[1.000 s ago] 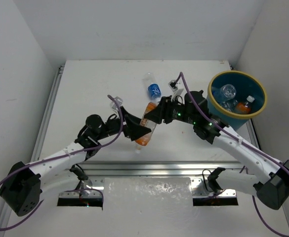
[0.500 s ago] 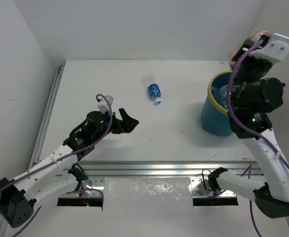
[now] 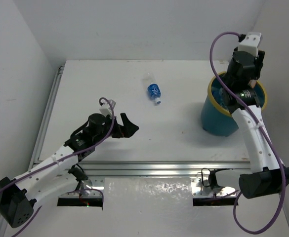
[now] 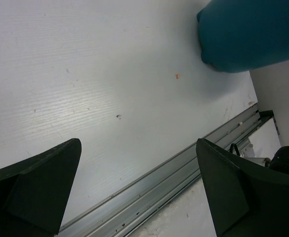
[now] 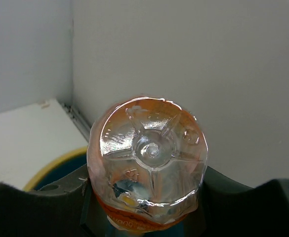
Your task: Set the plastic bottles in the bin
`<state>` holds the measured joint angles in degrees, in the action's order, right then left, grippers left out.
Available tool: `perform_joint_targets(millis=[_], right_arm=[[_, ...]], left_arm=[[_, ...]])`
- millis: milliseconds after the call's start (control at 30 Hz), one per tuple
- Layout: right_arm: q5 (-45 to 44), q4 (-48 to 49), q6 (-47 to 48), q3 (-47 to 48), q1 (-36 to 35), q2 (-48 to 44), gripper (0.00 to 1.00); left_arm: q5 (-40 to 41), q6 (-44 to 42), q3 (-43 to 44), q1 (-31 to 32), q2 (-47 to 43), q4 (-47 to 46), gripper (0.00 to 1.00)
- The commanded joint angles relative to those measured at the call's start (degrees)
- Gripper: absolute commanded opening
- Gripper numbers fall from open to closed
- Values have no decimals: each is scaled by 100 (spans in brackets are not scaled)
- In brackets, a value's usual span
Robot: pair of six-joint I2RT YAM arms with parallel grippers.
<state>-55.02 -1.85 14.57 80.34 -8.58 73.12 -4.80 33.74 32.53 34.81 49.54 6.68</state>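
Observation:
My right gripper is shut on an orange bottle. I see the bottle's base end on, held above the bin, whose yellow rim shows below it. In the top view the right arm stands raised over the teal bin, and its wrist hides the gripper and the bottle. A clear bottle with a blue label lies on the table at the middle back. My left gripper is open and empty, low over the table at the left; its wrist view shows bare table between the fingers and the bin far off.
A metal rail runs along the table's near edge. White walls close in the left, back and right sides. The bin stands close to the right wall. What lies inside the bin is hidden by the right arm.
My right arm has carried the orange bottle from the table's middle up to above the bin. My left gripper has drawn back to the left, empty.

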Motion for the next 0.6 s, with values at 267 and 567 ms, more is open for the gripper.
perform_joint_targets(millis=[267, 567], right_arm=[[563, -1854, -2309, -739, 506, -747, 99], [2387, -4278, -3757, 984, 489, -965, 99]], left_arm=[[5, 1, 235, 0, 2, -132, 100], [1946, 801, 1769, 9, 1732, 255, 100]])
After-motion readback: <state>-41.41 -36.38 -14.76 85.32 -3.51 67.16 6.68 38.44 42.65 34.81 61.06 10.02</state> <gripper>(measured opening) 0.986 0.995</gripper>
